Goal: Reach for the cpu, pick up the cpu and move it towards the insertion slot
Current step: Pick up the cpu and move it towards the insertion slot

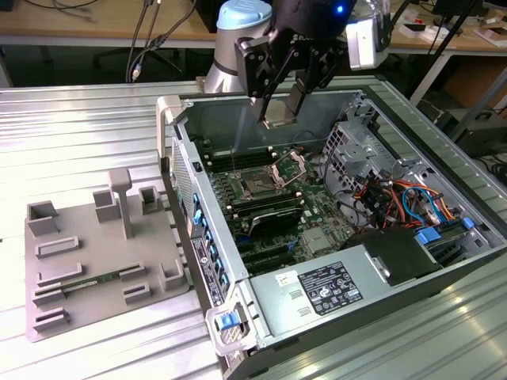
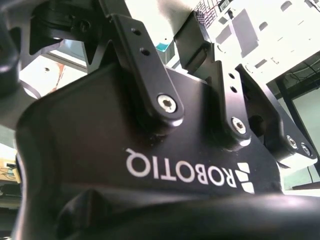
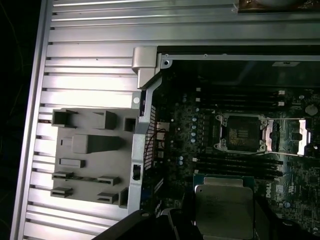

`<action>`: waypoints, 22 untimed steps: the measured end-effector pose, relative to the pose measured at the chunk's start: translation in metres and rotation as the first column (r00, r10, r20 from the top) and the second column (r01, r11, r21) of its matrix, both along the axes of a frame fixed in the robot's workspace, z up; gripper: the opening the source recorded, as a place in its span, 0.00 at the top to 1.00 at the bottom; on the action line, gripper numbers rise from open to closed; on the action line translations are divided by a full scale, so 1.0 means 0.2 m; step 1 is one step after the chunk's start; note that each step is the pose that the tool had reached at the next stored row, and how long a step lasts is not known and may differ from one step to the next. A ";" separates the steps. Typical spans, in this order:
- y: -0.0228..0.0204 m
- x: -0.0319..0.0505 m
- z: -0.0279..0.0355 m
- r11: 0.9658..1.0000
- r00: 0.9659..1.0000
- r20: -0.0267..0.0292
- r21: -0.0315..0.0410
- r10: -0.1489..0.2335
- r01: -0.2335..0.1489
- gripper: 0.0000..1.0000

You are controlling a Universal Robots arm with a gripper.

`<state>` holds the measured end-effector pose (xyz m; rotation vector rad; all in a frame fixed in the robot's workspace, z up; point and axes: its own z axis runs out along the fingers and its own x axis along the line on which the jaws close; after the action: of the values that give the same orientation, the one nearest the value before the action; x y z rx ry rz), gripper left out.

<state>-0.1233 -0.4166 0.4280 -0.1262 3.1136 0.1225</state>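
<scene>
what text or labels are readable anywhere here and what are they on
gripper: white maker's mark on its body in the second wrist view, upside down, left unquoted
white label on the power supply: print too small to read
sticker on the case rim: too small

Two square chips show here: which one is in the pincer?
The cpu with the silvery metal top, held in the pincer above the open case. The pale greenish chip stays fixed on the circuit board.
</scene>
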 end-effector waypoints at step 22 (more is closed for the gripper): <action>0.000 0.060 -0.010 1.000 1.000 0.000 0.000 0.000 0.000 0.45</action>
<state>-0.1113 -0.4166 0.4260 -0.1263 3.1135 0.1225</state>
